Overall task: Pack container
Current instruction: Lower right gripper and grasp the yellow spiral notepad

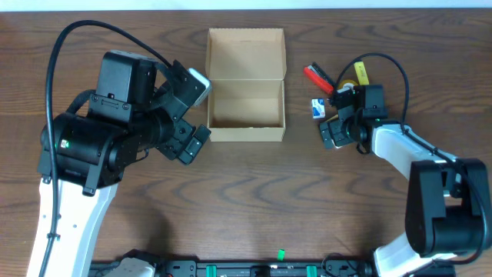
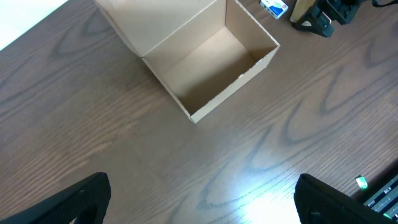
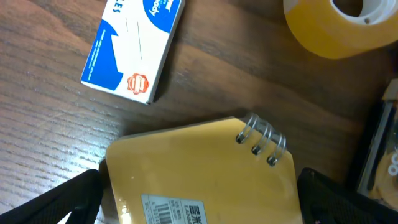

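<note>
The right hand hangs with its fingers spread as wide as they go and holds nothing. Right under it, between the two fingers, lies a yellow spiral notepad; whether the fingers touch it I cannot tell. Just past the fingertips, a blue-and-white packet lies to one side and a roll of tape to the other. Farther beyond the hand is a red stapler.

The left hand is also wide open and empty, over bare table. Ahead of its fingertips, a little apart, stands the box, lid folded back and nothing inside. The box sits between the two hands, well to the left of the right hand.
</note>
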